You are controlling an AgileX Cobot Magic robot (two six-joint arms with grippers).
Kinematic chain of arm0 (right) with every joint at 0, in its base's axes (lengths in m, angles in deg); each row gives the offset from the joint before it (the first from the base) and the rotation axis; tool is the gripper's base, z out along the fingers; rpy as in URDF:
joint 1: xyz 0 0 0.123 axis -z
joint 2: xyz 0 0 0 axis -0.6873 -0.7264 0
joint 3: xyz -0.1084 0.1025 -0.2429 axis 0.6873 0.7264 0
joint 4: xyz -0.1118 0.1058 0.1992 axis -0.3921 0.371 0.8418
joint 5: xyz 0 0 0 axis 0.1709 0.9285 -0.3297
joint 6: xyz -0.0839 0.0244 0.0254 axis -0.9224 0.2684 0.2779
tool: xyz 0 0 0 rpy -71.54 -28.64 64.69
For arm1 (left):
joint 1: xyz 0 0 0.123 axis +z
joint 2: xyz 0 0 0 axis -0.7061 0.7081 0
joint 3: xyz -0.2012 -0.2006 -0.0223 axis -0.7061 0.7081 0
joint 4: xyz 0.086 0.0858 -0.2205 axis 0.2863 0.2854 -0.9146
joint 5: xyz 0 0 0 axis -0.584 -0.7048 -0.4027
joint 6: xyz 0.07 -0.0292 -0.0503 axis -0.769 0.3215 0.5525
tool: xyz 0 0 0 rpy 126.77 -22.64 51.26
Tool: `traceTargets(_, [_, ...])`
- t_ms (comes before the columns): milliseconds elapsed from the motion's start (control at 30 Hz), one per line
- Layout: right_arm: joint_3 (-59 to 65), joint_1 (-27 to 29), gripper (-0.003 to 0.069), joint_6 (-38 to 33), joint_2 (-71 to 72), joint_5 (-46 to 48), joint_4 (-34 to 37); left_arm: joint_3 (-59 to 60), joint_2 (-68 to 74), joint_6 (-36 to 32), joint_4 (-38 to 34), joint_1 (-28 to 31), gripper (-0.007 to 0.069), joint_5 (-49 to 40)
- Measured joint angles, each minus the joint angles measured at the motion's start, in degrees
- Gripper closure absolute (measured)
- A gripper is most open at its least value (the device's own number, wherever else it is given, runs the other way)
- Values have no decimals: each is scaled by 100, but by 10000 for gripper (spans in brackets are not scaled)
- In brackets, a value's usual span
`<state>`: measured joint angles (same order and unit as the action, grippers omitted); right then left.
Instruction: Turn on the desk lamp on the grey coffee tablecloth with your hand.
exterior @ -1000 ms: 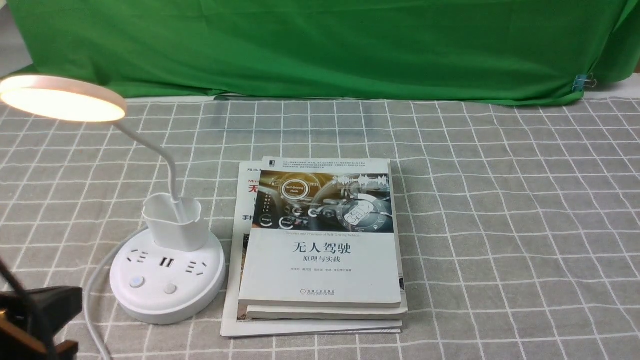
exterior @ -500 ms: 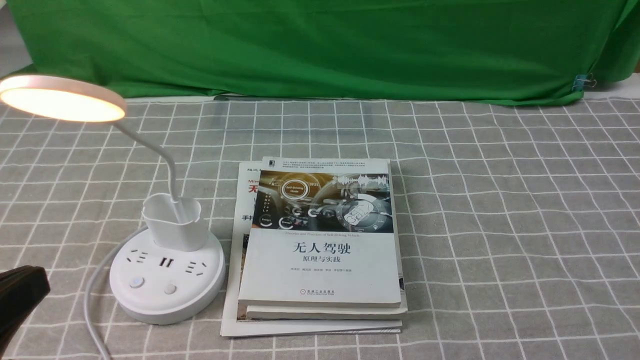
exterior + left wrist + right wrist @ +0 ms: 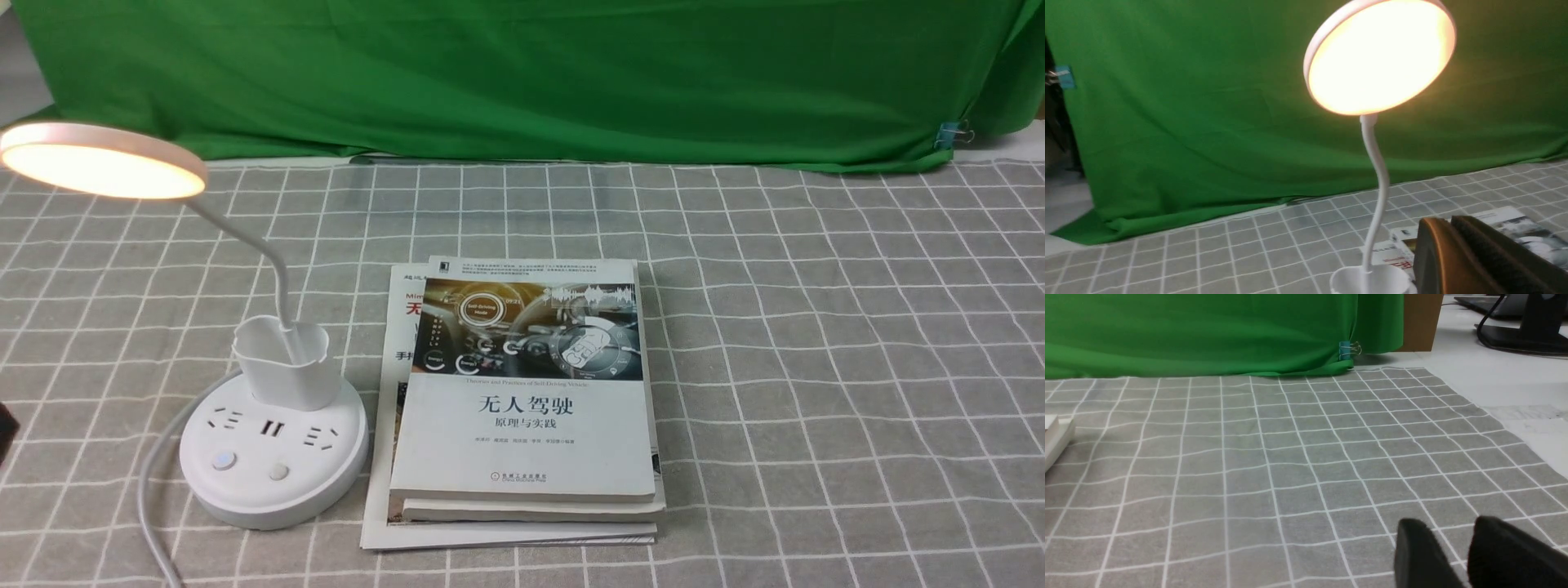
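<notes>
In the front view the grey-brown gridded tablecloth (image 3: 816,367) ran to a green backdrop cloth (image 3: 522,73), the lit white disc-headed desk lamp (image 3: 273,457) at left beside stacked books (image 3: 522,408); the left wrist view showed the left gripper (image 3: 1457,253) pressed together near the lamp's neck; the right wrist view showed the right gripper (image 3: 1461,555) slightly spread over bare cloth.

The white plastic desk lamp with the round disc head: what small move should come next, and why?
Probably only pull the left gripper clear and stop. The white plastic desk lamp's disc head already glows on the grey checked tablecloth, so pressing its buttons again might switch it off.
</notes>
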<state>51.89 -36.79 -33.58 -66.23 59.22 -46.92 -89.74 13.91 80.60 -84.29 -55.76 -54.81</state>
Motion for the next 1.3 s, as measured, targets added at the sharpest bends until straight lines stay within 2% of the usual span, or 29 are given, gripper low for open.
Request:
traceTargets(167, [0,0,414,0,0,2,0,629,-150,-142,-4,350,620,-45])
traceTargets(300, [0,0,414,0,0,3,0,678,-168,-164,-181,450,620,-896])
traceTargets(1300, [0,0,414,12,0,-3,0,678,-174,-179,-195,450,613,-888])
